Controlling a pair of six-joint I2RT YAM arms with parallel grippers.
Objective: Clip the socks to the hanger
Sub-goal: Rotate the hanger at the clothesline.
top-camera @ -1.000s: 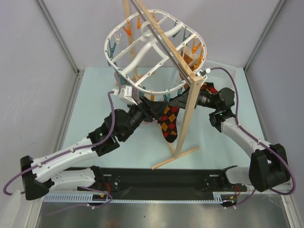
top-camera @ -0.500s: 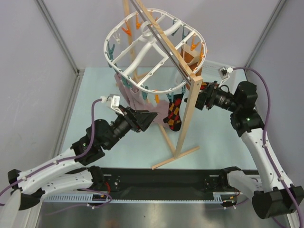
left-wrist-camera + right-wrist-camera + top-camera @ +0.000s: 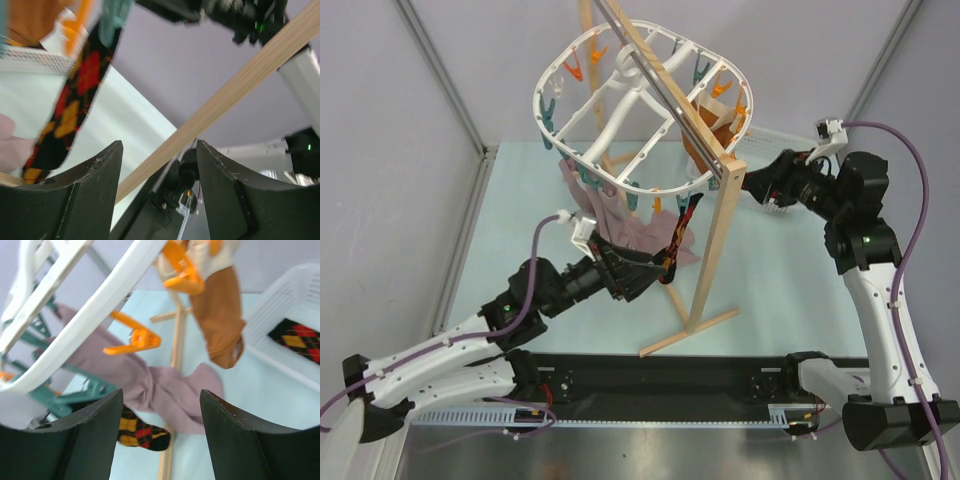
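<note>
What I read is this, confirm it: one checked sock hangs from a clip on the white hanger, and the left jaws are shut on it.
Wrong about the jaws. The checked sock does hang from a teal clip on the white hanger, but the left wrist view shows the left jaws open and empty, with the sock beside them.

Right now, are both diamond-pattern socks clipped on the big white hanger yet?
Half done. One black, red and yellow diamond-check sock hangs from a teal clip on the white oval plastic hanger. Nothing is in hand: the left gripper and right gripper are open and empty. The second sock lies in the white plastic basket, unclipped.
</note>
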